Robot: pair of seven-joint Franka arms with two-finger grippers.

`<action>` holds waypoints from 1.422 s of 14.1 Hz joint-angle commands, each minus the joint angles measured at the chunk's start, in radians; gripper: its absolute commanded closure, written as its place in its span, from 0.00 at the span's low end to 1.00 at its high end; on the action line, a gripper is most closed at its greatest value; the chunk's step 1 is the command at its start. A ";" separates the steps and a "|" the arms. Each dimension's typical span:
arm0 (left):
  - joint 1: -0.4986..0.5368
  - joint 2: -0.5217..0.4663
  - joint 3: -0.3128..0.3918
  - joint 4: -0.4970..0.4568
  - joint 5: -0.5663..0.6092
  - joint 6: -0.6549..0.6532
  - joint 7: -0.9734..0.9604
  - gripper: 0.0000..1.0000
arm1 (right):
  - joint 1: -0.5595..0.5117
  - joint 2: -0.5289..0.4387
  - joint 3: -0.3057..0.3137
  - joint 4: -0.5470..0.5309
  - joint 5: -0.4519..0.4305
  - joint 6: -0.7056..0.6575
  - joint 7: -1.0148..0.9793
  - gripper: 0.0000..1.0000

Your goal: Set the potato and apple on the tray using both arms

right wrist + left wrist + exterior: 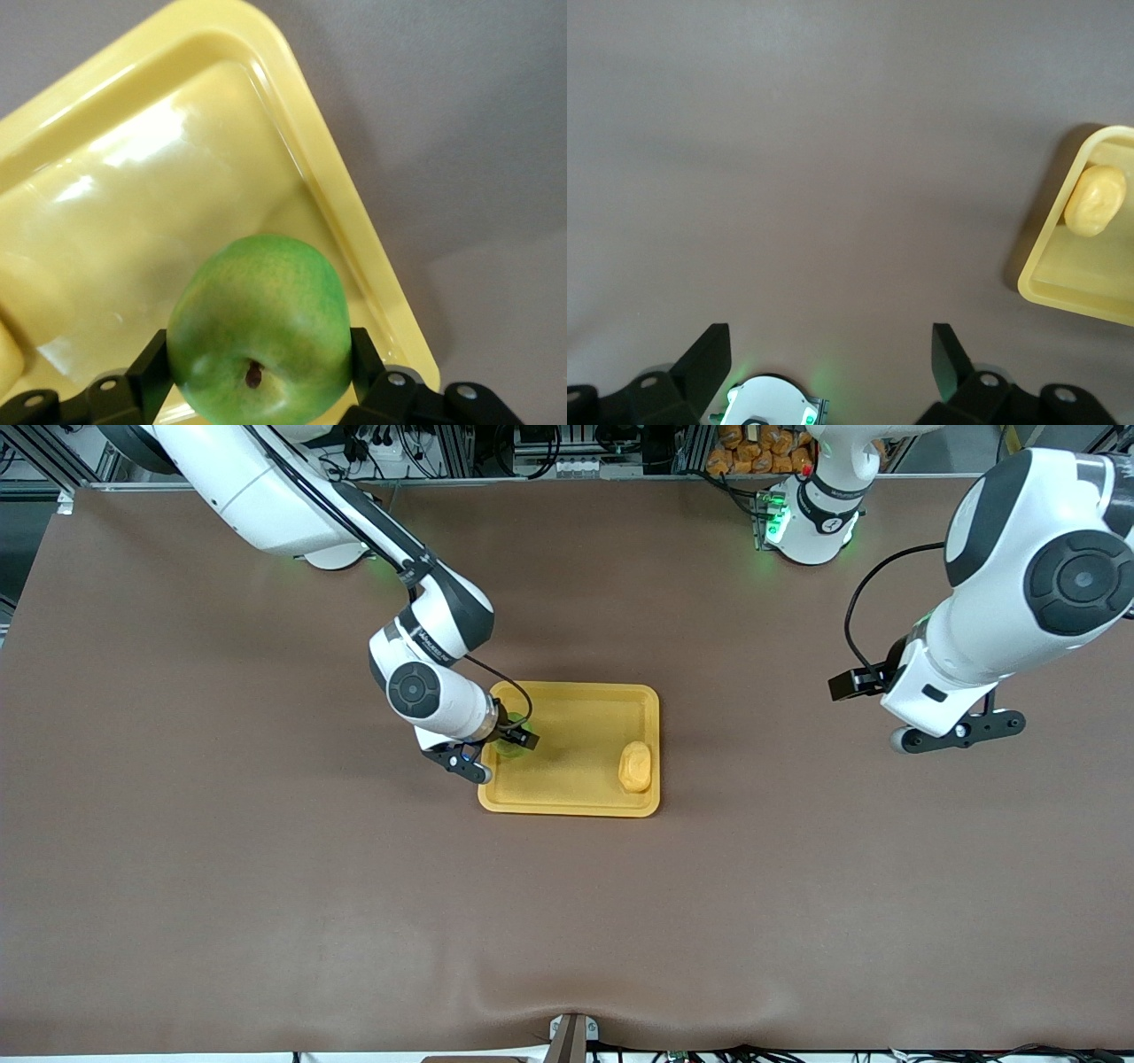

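The right gripper hangs over the tray at its right-arm end, jaws clenched on the green apple, one finger against each side of the fruit. In the right wrist view the apple sits squarely above the tray floor, inside the rim, so the drop looks to be straight down, six o'clock from the jaws. The potato already lies in the tray at the left-arm end, roughly three o'clock from the apple, well apart, its long axis running twelve to six. The left gripper draws back, released over bare table near its own end.
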 commanded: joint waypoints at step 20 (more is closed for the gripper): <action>-0.189 -0.290 0.330 -0.120 -0.062 0.039 0.428 0.00 | -0.242 -0.051 0.140 0.271 -0.054 -0.538 -0.026 0.00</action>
